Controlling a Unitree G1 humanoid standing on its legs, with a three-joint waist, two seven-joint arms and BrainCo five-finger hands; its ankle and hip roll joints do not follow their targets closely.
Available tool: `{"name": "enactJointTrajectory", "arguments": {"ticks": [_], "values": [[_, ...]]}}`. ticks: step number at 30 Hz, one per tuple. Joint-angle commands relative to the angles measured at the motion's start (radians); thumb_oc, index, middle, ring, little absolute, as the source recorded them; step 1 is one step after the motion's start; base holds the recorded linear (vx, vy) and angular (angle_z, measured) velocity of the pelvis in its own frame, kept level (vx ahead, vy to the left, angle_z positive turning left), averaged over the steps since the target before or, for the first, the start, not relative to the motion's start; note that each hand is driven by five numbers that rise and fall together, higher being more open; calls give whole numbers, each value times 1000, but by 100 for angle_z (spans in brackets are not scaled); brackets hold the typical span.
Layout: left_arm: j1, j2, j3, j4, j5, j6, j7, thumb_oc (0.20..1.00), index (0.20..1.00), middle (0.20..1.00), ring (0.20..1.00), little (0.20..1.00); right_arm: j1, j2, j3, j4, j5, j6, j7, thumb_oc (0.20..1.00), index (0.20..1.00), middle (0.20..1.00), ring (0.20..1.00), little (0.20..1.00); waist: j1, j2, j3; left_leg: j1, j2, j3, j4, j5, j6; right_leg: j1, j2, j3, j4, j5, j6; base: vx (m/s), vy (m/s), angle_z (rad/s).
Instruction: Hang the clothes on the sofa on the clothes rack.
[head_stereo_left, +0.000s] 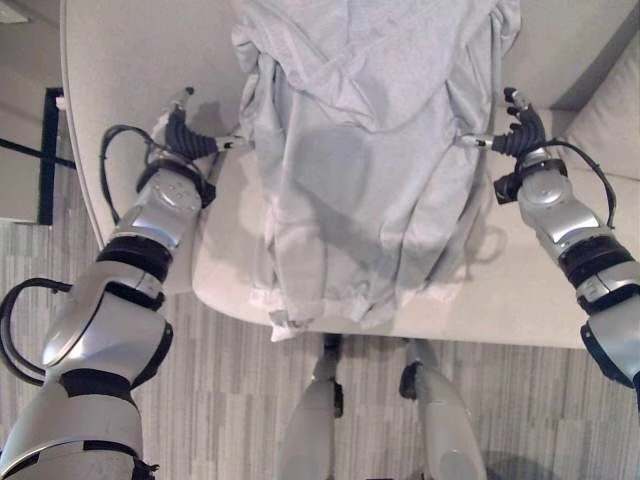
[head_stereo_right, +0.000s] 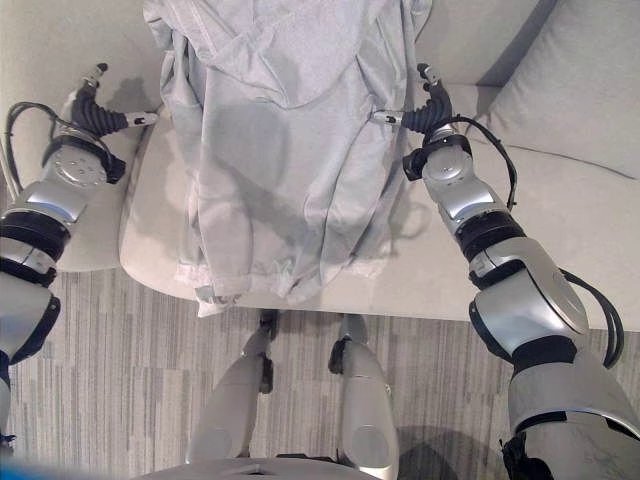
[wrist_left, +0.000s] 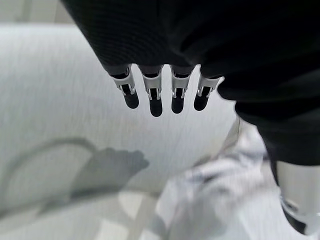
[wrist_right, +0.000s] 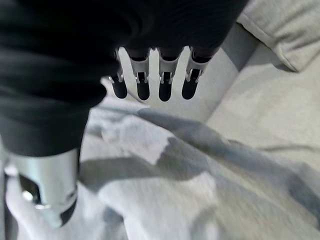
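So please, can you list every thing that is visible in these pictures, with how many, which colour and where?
garment: one, light grey, spread over the sofa seat, its hem hanging over the front edge.
sofa: one, off-white, across the upper part of both eye views.
cushion: one, off-white, on the sofa past the robot's right hand.
floor: grey striped, in front of the sofa.
left hand: one, fingers straight, the thumb reaching toward the garment's left edge.
right hand: one, fingers straight, the thumb at the garment's right edge.
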Motion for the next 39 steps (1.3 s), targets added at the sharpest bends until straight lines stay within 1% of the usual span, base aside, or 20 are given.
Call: {"name": "enactJointTrajectory", "arguments": {"ticks": [1,4,14,29,39], "values": [[-67,10,-40,55,-12,-3,9,1000,1000,1000,1000,1000,-72,5,11,49,14,-24,-8,1000,1000,1000,1000,1000,35,2,-30,-10,14,48,-74,107,-64,0,-42,31,13,-5,218,0,0,0],[-76,-10,-52,66,-12,3,-1,1000,1000,1000,1000,1000,-81,18,22,54,10,-19,-10,1000,1000,1000,1000,1000,30,-1,-23,-10,15,48,-74,108,-64,-1,-38,34,13,-5,218,0,0,0],[-146,-22,-108,90,-5,9,-21,1000,1000,1000,1000,1000,-109,43,42,63,22,-16,-10,1000,1000,1000,1000,1000,24,-2,-18,-25,13,47,-74,111,-63,-20,-37,36,13,0,218,0,0,0],[-251,20,-175,140,30,18,-27,1000,1000,1000,1000,1000,-144,43,57,17,34,-34,-24,1000,1000,1000,1000,1000,6,3,-22,-62,13,50,-74,114,-58,-63,-38,39,13,8,218,2,0,0],[-285,-9,-191,133,9,20,-18,1000,1000,1000,1000,1000,-176,74,77,28,36,-34,-34,1000,1000,1000,1000,1000,4,0,-16,-73,9,46,-74,114,-55,-73,-36,43,13,7,218,3,0,0]]}}
